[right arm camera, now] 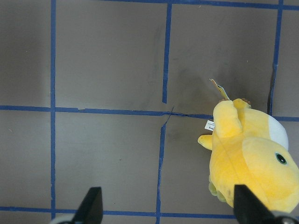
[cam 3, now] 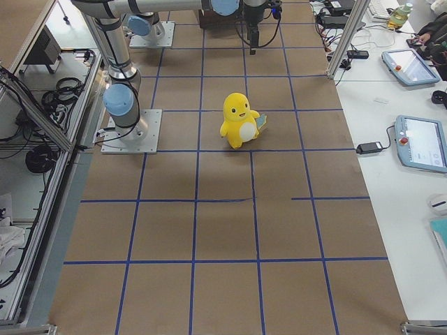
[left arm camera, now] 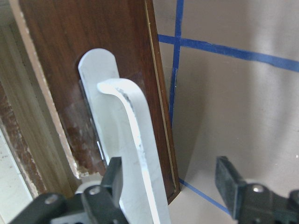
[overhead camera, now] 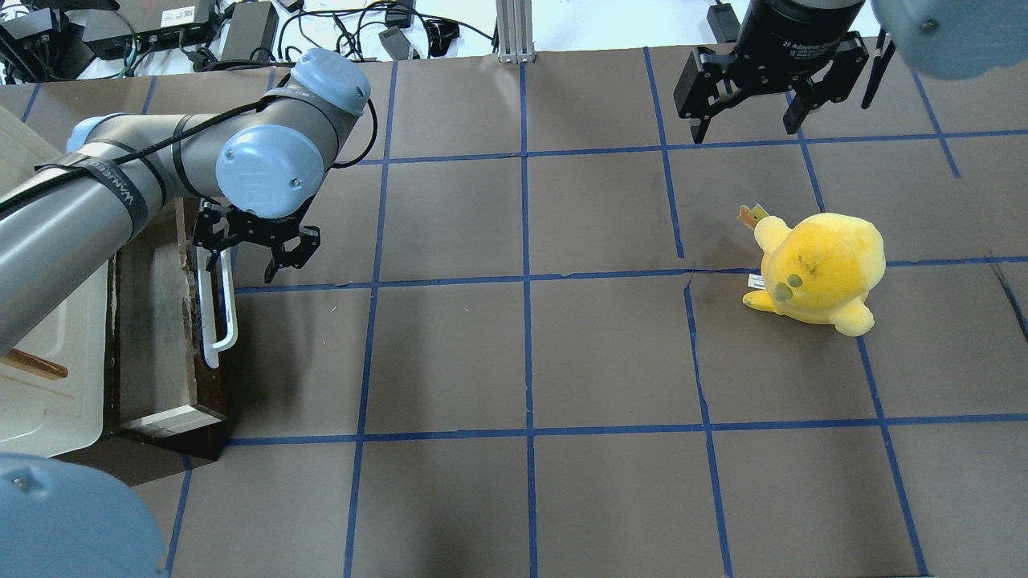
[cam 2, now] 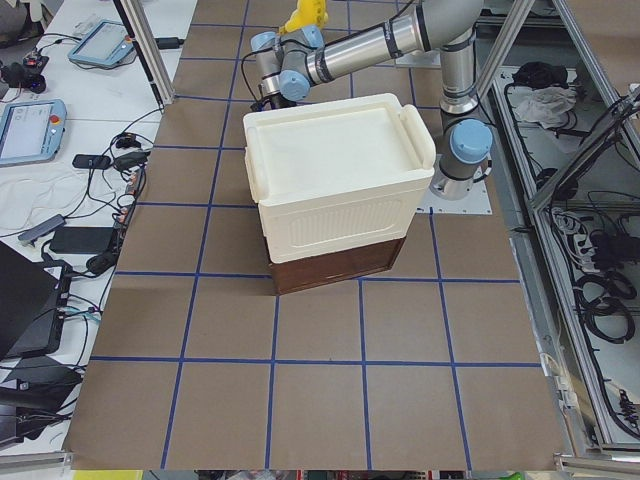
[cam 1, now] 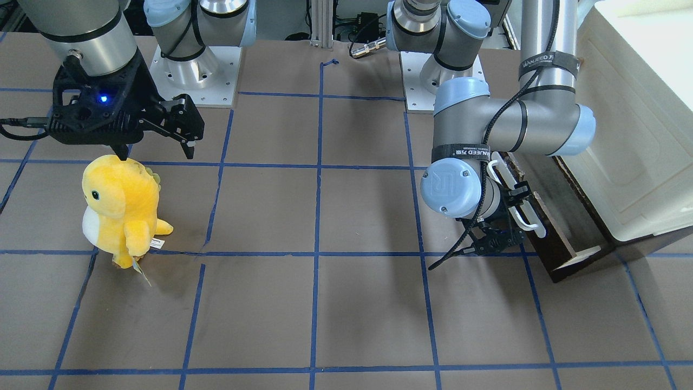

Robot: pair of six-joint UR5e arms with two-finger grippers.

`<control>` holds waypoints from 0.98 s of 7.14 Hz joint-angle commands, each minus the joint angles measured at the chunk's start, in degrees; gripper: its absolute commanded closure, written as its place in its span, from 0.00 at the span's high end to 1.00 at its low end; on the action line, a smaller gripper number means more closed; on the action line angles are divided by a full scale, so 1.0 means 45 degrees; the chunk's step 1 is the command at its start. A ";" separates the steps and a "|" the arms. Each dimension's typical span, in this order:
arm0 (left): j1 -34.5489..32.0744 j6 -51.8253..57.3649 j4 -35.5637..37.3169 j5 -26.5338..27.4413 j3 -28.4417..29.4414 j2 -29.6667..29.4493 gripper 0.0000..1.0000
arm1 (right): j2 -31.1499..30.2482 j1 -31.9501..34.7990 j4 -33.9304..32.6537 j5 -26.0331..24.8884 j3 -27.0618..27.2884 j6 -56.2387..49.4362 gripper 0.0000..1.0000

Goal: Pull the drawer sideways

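Note:
The drawer (overhead camera: 157, 321) has a dark brown front and a long white bar handle (overhead camera: 222, 309). It stands partly out of the cream-white cabinet (overhead camera: 48, 377) at the table's left end. My left gripper (overhead camera: 253, 253) is open, with its jaws either side of the handle's far end. In the left wrist view the handle (left arm camera: 133, 135) runs close past one finger (left arm camera: 111, 179), and the other finger (left arm camera: 229, 182) is over the table. It also shows in the front-facing view (cam 1: 506, 219). My right gripper (overhead camera: 747, 124) is open and empty above the table.
A yellow plush toy (overhead camera: 819, 269) stands on the table's right half, just in front of the right gripper (cam 1: 157, 149). The cabinet (cam 2: 335, 175) fills the table's left end. Blue tape lines grid the brown tabletop (overhead camera: 522, 353).

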 commanded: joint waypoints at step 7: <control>0.0063 0.0113 0.0000 0.0045 -0.0369 0.0046 0.53 | -0.0001 0.0000 0.0000 0.0001 0.0000 0.0000 1.00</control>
